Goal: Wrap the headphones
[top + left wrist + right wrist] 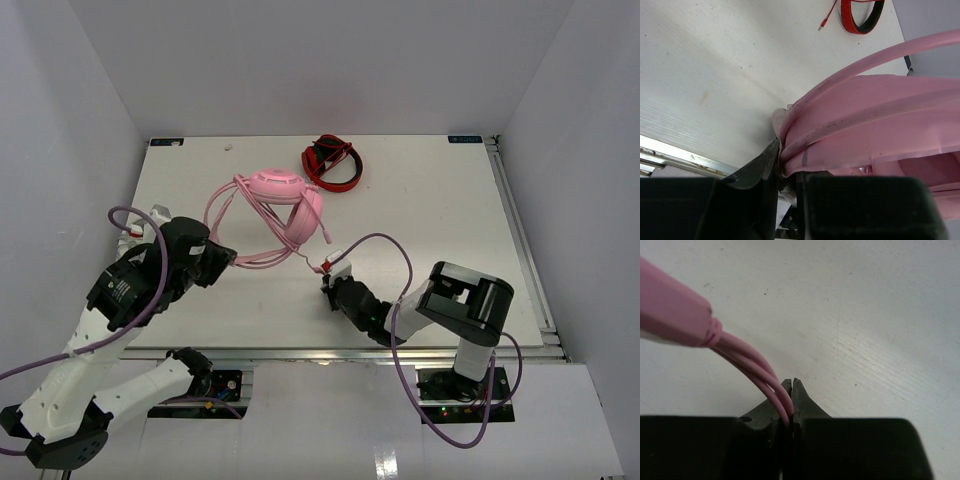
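Observation:
The pink headphones [280, 190] hang in the air above the white table, their headband curving toward the left. My left gripper [225, 257] is shut on that headband; in the left wrist view the pink band and a loop of cable [875, 125] fill the frame and run down between the fingers of the left gripper [789, 167]. My right gripper [330, 280] sits low on the table in front of the headphones. Its jaws are shut on the thin pink cable [747, 357], pinched at the right gripper [792, 382], with a thicker pink cable piece [670, 315] just above.
Red-and-black headphones [333, 163] lie behind the pink ones, near the table's back edge; they also show in the left wrist view as a red band [862, 17]. White walls close in the table [450, 210] on three sides. A metal rail runs along its near edge [685, 157].

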Available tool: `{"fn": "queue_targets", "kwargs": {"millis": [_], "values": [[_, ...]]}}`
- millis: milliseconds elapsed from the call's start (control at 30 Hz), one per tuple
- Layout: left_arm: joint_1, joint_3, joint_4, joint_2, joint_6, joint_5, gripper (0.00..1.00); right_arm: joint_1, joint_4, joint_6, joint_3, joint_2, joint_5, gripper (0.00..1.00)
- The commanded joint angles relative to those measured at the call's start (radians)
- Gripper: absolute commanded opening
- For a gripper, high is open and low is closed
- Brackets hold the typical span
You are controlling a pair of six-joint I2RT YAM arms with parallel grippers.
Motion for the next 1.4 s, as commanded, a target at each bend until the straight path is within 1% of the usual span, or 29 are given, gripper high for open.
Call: {"fn": "queue_targets", "kwargs": {"millis": [0, 67, 167, 233, 333, 433, 533, 633, 667, 700, 733, 833, 900, 1067, 1167, 1233, 1367], "values": [[0.003, 0.023, 0.219, -0.092, 0.11, 0.109, 0.0, -0.04, 0.074, 0.042, -0.027, -0.037, -0.004, 0.08], [0.003, -0.01, 0.301, -0.124, 0.208, 0.171, 0.0, -0.062, 0.063, 0.039, -0.036, -0.068, -0.019, 0.08], [0.003, -0.022, 0.368, -0.136, 0.357, 0.239, 0.0, -0.112, -0.002, 0.047, -0.018, -0.126, -0.071, 0.08], [0.003, -0.039, 0.402, -0.141, 0.498, 0.342, 0.0, -0.162, -0.071, 0.056, 0.008, -0.159, -0.104, 0.08], [0.003, -0.063, 0.463, -0.143, 0.637, 0.513, 0.0, -0.217, -0.139, 0.048, 0.043, -0.219, -0.179, 0.08], [0.003, -0.08, 0.479, -0.138, 0.728, 0.61, 0.0, -0.276, -0.218, 0.018, 0.085, -0.282, -0.244, 0.08], [0.003, -0.087, 0.46, -0.123, 0.821, 0.661, 0.0, -0.357, -0.381, -0.006, 0.157, -0.37, -0.392, 0.08], [0.003, -0.102, 0.44, -0.112, 0.913, 0.694, 0.0, -0.433, -0.636, -0.025, 0.268, -0.444, -0.623, 0.08], [0.003, -0.11, 0.419, -0.107, 0.953, 0.687, 0.0, -0.44, -0.732, -0.036, 0.308, -0.466, -0.671, 0.08], [0.003, -0.116, 0.404, -0.1, 0.977, 0.668, 0.0, -0.441, -0.847, -0.059, 0.357, -0.5, -0.694, 0.08], [0.003, -0.124, 0.399, -0.094, 0.998, 0.663, 0.0, -0.443, -0.924, -0.075, 0.392, -0.526, -0.707, 0.08], [0.003, -0.141, 0.393, -0.072, 1.044, 0.66, 0.0, -0.452, -1.128, -0.086, 0.498, -0.577, -0.726, 0.08], [0.003, -0.149, 0.389, -0.037, 1.073, 0.623, 0.0, -0.452, -1.229, -0.085, 0.573, -0.575, -0.704, 0.08], [0.003, -0.181, 0.392, 0.059, 1.12, 0.535, 0.0, -0.454, -1.413, -0.102, 0.767, -0.485, -0.662, 0.08], [0.002, -0.203, 0.394, 0.112, 1.133, 0.47, 0.0, -0.46, -1.497, -0.123, 0.861, -0.411, -0.676, 0.08], [0.001, -0.208, 0.392, 0.133, 1.135, 0.415, 0.0, -0.464, -1.544, -0.131, 0.905, -0.376, -0.692, 0.08], [-0.004, -0.207, 0.374, 0.174, 1.13, 0.307, 0.0, -0.482, -1.602, -0.141, 0.932, -0.338, -0.695, 0.08]]}}
